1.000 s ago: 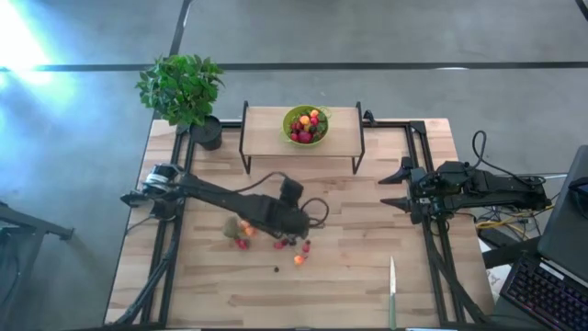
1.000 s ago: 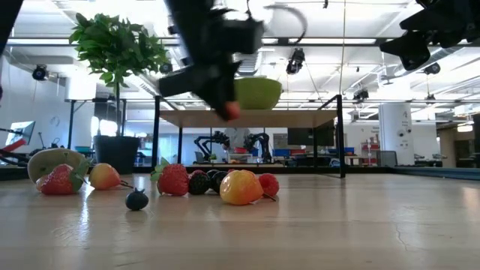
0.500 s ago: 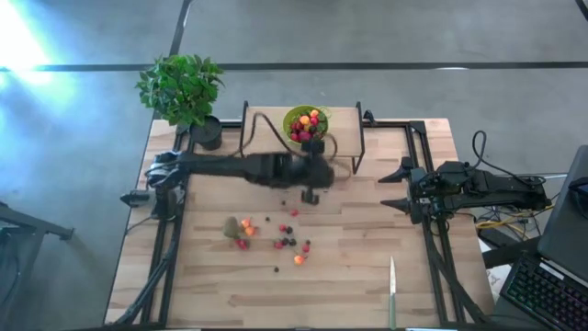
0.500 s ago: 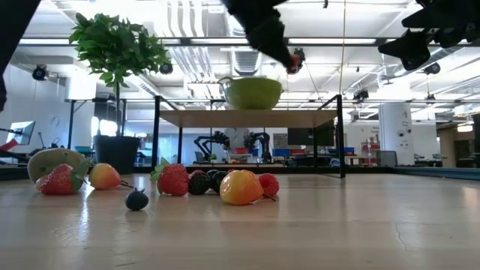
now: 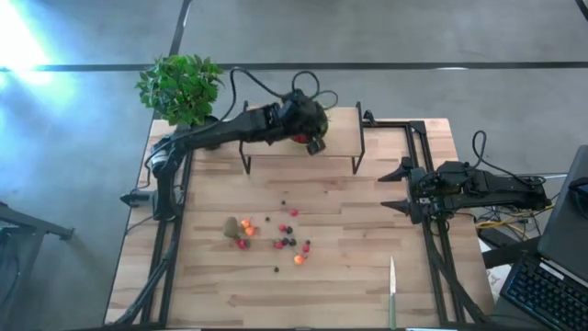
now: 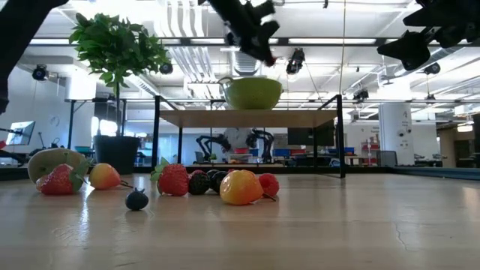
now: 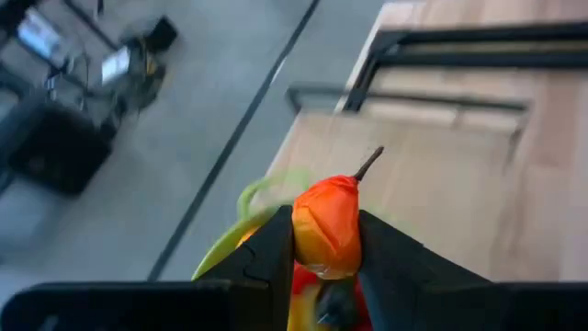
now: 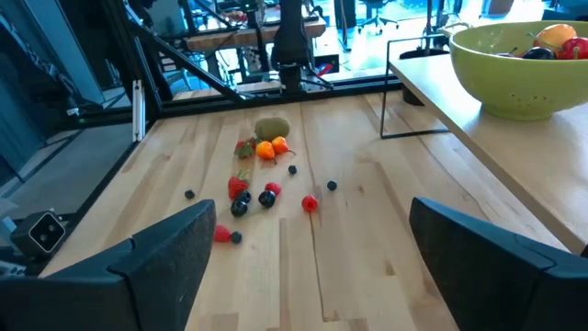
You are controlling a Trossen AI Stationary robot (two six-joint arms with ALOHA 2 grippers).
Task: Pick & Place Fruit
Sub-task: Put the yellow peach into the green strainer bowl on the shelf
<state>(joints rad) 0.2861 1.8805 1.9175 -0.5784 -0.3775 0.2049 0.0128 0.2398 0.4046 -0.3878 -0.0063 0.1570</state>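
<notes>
My left gripper [image 7: 326, 241] is shut on a small orange-red fruit with a stem [image 7: 329, 221]. It hangs over the lime-green bowl [image 6: 253, 93], which stands on the raised wooden shelf [image 5: 340, 129] at the table's far side. The arm covers most of the bowl in the high view. Several small fruits and berries [image 5: 280, 237] and a brown kiwi [image 5: 231, 226] lie loose on the tabletop. My right gripper [image 5: 390, 188] waits open at the table's right edge, with nothing between its fingers. My left gripper pinches the orange-red fruit by its two sides [image 7: 303, 234] between the two fingers [image 7: 276, 244]. The stem [image 7: 370, 163] points away from the gripper. The fingers slant downward from the table's left. The fruit is lifted clear, above the bowl's green rim [image 7: 246, 207].
A potted plant [image 5: 181, 87] stands at the far left corner beside the shelf. A slim knife [image 5: 392, 292] lies near the front right edge. The bowl [image 8: 524, 69] holds several fruits. Bare wood lies between the loose fruit and the shelf.
My left gripper has risen from the loose fruit on the table and swung toward the far edge, up over the shelf and the bowl. It has carried the orange-red fruit with it, and its wrist has rolled on the way. The loose fruit has stayed put.
</notes>
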